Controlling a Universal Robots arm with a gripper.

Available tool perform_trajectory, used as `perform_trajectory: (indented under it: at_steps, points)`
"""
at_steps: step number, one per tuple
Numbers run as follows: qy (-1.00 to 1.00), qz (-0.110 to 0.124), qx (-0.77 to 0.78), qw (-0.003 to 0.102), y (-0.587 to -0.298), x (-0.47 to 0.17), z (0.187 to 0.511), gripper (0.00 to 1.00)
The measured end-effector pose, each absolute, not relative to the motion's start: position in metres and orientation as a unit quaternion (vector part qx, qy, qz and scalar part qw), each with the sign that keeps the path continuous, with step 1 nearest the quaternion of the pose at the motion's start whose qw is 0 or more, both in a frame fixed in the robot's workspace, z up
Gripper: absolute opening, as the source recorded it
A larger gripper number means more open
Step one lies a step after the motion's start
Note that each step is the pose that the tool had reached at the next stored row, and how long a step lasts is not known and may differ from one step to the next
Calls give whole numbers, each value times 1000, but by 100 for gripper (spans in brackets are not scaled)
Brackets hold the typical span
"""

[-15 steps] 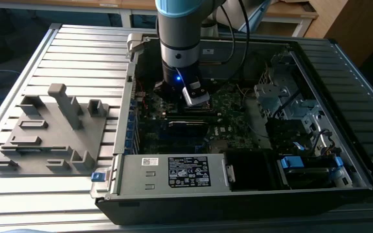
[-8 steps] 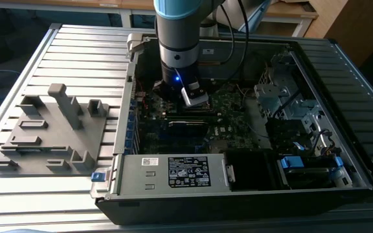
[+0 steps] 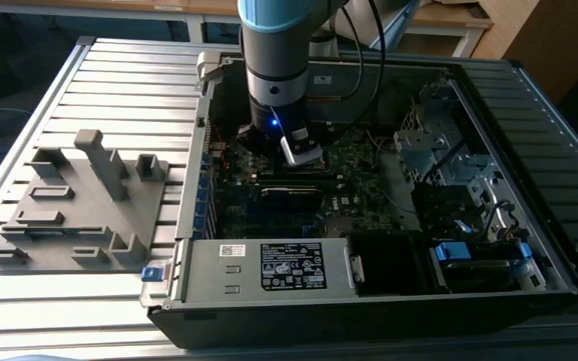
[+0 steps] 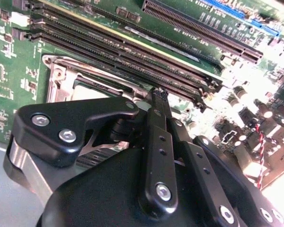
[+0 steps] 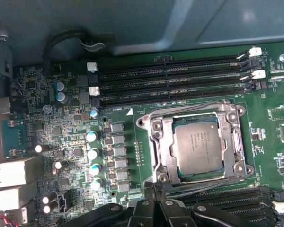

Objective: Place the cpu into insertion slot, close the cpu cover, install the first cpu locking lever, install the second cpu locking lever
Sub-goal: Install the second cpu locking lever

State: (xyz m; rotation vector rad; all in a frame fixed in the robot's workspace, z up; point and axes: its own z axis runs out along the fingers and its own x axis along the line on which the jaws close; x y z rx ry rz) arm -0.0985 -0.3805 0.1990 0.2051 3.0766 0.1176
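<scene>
- Gripper (image 5: 154, 190) fingers are pressed together, nothing held, at the cover's (image 5: 162, 146) edge.
- Cpu (image 5: 199, 145) is seated in the slot (image 5: 225, 142), framed by the lowered cover, beside the memory slots (image 5: 173, 80).

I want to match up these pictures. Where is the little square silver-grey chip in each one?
First wrist view: the small square silver-grey cpu lies inside the silvery metal frame, beside the long black memory slots.
Second wrist view: a grey strip of it peeks out past the black claw, next to the same slots.
Exterior view: hidden beneath the grey arm.
Shared landmark: the long black memory slots.
</scene>
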Motion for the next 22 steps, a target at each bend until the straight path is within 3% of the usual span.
perform_trajectory:
  at_steps: [11,17,22]
  points:
    - [996,57,67,27,-387,-101,197,10]
    - [994,78,68,25,-389,-101,197,10]
    - [994,80,68,25,-389,-101,201,10]
